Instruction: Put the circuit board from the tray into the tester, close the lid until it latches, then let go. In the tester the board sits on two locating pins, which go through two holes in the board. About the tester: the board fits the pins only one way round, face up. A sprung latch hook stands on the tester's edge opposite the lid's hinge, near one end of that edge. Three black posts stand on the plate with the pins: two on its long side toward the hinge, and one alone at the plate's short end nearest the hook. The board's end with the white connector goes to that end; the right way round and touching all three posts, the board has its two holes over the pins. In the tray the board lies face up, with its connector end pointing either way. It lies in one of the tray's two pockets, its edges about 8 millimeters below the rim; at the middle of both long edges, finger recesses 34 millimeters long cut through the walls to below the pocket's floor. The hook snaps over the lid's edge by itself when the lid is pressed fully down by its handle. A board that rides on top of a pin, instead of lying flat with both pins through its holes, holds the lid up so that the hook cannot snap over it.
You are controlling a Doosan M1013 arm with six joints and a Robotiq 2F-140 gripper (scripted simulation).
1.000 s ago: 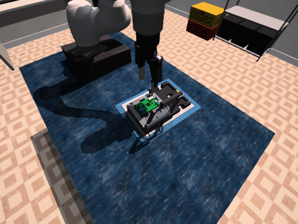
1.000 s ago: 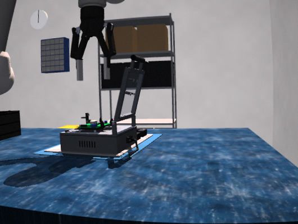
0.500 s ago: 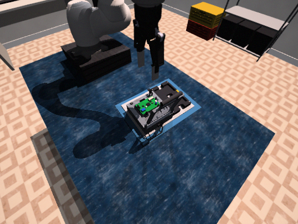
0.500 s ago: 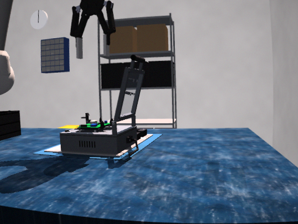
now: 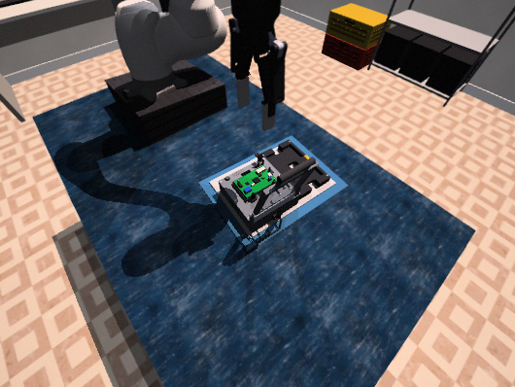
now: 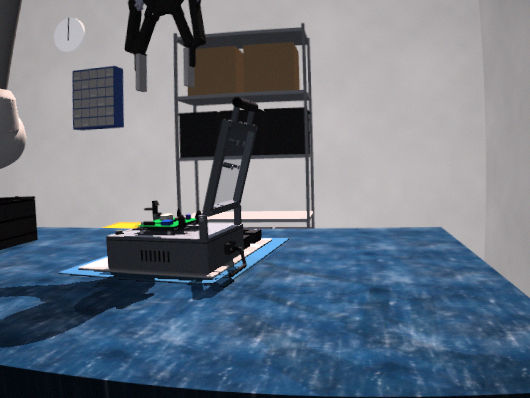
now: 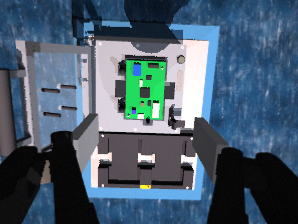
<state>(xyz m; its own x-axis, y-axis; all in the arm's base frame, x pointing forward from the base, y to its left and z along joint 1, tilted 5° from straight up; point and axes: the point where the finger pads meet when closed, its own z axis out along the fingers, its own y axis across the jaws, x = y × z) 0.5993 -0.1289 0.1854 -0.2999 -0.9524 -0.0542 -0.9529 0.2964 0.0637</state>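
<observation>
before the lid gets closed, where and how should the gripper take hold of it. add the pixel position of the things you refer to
By the dark round handle [image 5: 296,170] [image 6: 245,104] [image 7: 6,112], probably from above, one finger each side of the bar. The lid [image 5: 264,196] [image 6: 216,170] [image 7: 29,95] stands open, leaning away from the board [image 5: 256,182] [image 7: 145,102], with the bar across its raised end; the open gripper's [image 5: 256,117] [image 6: 165,88] [image 7: 146,125] fingers already face across the bar's width.

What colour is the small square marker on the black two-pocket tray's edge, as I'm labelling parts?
Yellow; clearest in the wrist view.

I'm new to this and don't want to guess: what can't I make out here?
- Pins under the green board: wrist view, covered by the board.
- Lettering on its parts: every view, too small.
- The lid's handle: wrist view, cut by the left edge.
</observation>
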